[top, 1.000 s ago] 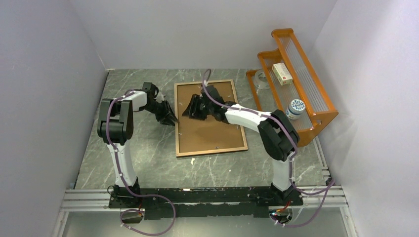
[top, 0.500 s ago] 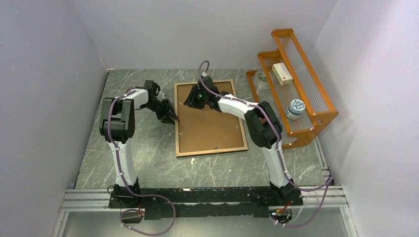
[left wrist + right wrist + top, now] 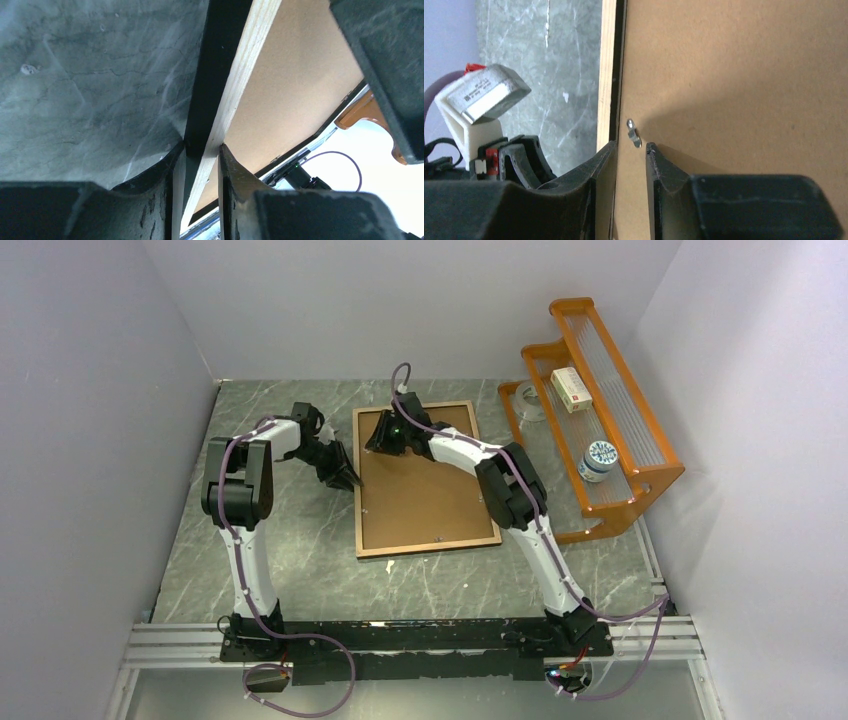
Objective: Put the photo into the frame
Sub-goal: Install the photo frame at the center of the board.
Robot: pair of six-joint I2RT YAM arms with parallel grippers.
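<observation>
Straddling the frame (image 3: 240,75) at its wooden edge, left fingers (image 3: 232,172) pinch it.

Left pincer (image 3: 201,150) tight on frame (image 3: 236,80) edge

One frame (image 3: 430,546), one orange rack (image 3: 655,477)

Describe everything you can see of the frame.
The frame is a large rectangle lying flat, back up, on the grey marbled table. Its thin border looks like light wood on the back and black along the outer side. A brown backing board fills it, with a small metal clip beside the left border. The left gripper is clamped across that left border. The right gripper, slightly open, sits at the clip near the far-left corner.
</observation>
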